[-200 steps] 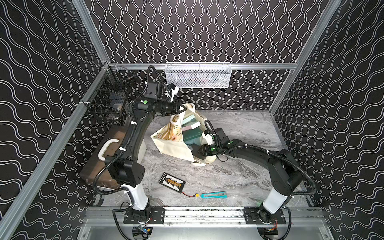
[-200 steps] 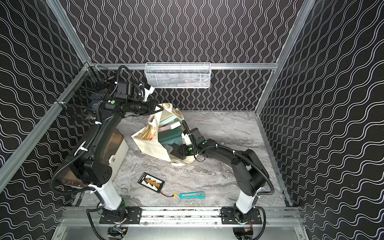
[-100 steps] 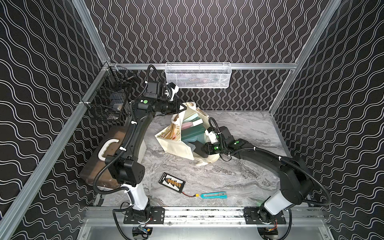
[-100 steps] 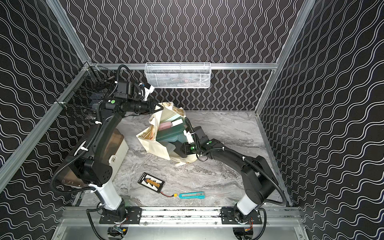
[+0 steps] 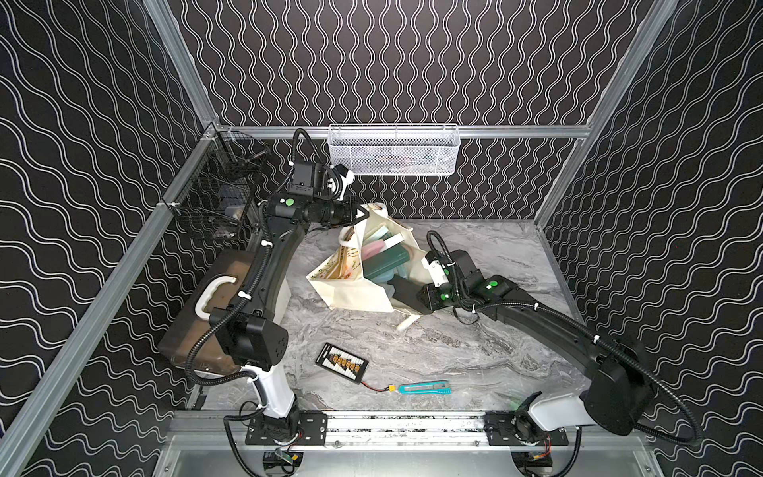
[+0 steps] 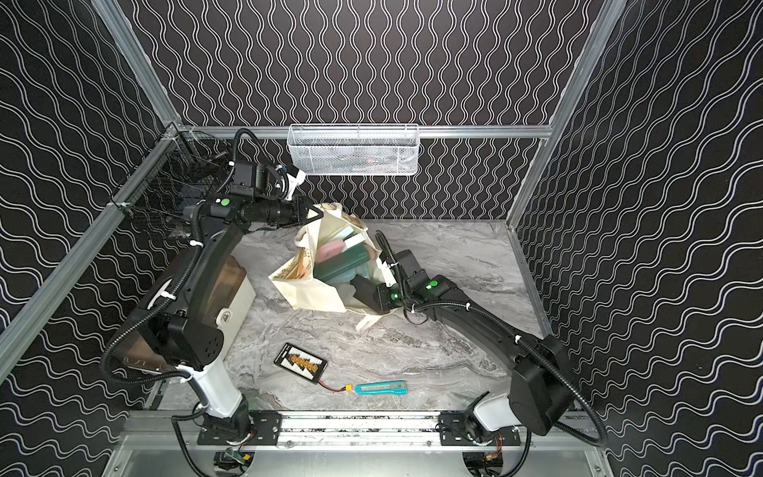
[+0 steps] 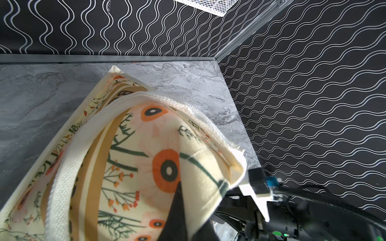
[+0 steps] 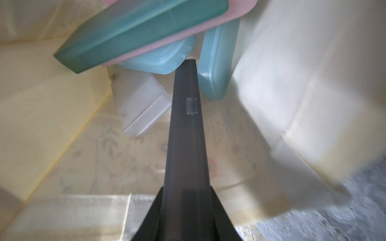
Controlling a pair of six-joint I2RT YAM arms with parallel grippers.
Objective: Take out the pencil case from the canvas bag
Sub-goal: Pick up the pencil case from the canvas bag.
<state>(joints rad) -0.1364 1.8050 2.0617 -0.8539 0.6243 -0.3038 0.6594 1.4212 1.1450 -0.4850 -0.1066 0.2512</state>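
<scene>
The cream canvas bag (image 5: 355, 289) (image 6: 307, 289) with its orange flower print (image 7: 146, 146) lies tilted, mouth facing right. My left gripper (image 5: 361, 214) (image 6: 313, 214) (image 7: 188, 212) is shut on the bag's upper rim and holds it up. My right gripper (image 5: 413, 297) (image 6: 369, 295) (image 8: 186, 194) sits at the mouth, shut on a long dark grey pencil case (image 8: 186, 125) (image 5: 402, 289) that reaches into the bag. Inside are also a dark green case (image 5: 386, 260), a pink one (image 5: 371, 250), light blue ones (image 8: 163, 60) and a white one (image 8: 144, 104).
A white mesh basket (image 5: 392, 150) hangs on the back wall and a black wire basket (image 5: 219, 194) on the left wall. A brown box with a white handle (image 5: 206, 297) stands at the left. A black board (image 5: 340, 362) and a teal knife (image 5: 425, 388) lie near the front.
My right gripper has closed on the dark grey case, and the right arm's elbow has swung out low to the right. The bag's mouth has shifted a little. The left arm holds still.
</scene>
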